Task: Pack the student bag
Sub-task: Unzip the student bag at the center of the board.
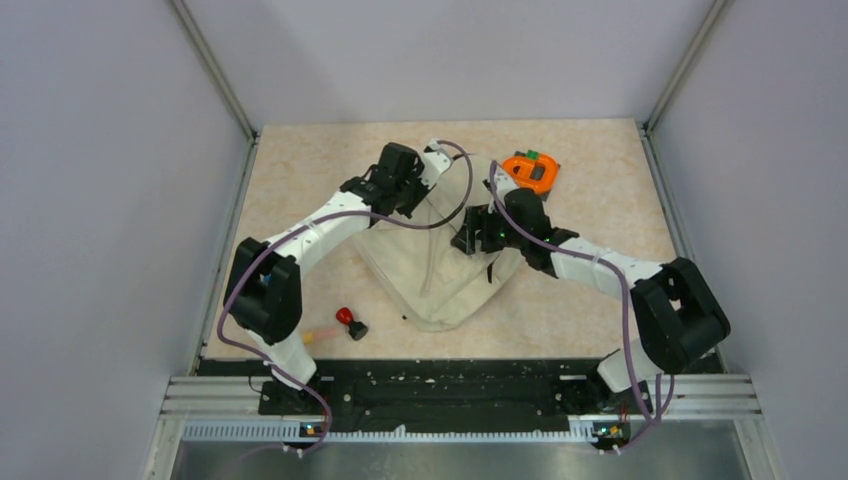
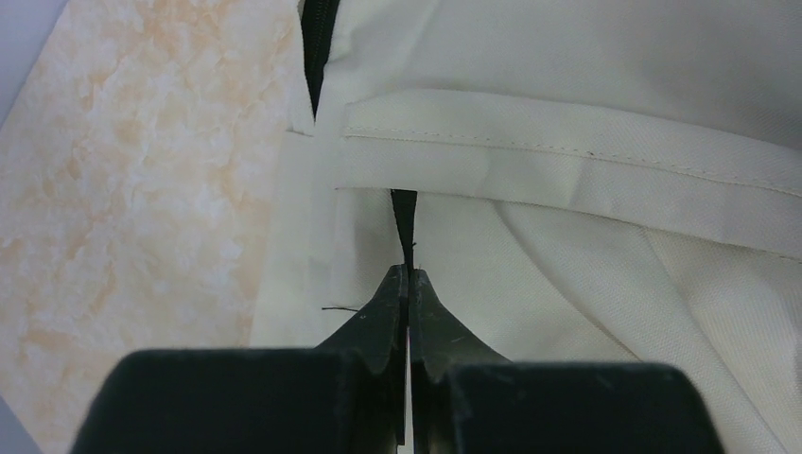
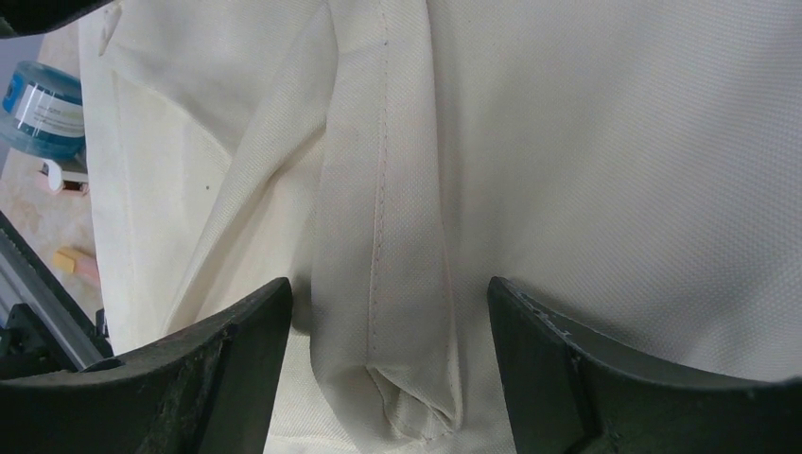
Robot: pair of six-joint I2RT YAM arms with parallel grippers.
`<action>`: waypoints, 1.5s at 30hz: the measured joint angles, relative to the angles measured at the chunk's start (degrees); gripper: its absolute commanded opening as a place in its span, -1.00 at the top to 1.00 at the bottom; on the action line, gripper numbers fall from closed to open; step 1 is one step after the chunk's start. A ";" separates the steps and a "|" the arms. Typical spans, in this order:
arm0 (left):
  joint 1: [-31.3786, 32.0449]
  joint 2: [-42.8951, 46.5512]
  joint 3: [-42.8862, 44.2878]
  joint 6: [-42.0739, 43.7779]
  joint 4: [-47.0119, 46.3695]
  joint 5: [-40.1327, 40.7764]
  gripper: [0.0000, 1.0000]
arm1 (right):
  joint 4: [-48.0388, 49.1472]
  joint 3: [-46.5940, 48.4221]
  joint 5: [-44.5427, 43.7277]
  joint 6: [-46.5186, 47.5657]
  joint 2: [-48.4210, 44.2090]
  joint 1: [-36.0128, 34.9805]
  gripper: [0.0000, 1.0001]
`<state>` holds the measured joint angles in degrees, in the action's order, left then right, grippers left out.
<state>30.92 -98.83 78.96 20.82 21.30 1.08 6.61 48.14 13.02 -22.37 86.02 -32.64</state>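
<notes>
Though left pincer (image 2: 409, 276) closed at student bag (image 2: 567, 161), hold unclear; bag cropped.

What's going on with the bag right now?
Both arms are working at the cream student bag lying mid-table. The left gripper is shut, apparently pinching a thin black tab at the bag's edge. The right gripper is open, its fingers straddling a seamed fabric fold without clamping it. An orange item at the far side and a small red-and-black item near the left arm lie outside the bag.
</notes>
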 measured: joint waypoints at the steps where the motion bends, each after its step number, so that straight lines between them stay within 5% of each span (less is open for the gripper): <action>1: 0.00 0.00 -0.13 -0.24 -0.07 -0.24 1.00 | 0.02 0.00 -0.02 0.02 0.00 0.00 -0.48; 25: -0.24 4.87 -13.18 -26.43 -12.79 -12.79 1.00 | 1.92 7.50 -0.94 0.02 7.98 0.00 -0.42; 45: 1.07 5.38 -7.58 -27.76 -5.42 -18.45 1.00 | -0.52 9.99 -1.92 0.31 8.83 0.59 -0.62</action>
<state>31.99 -93.45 71.37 -6.94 15.88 -17.37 6.09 58.13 11.09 -22.06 94.85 -32.05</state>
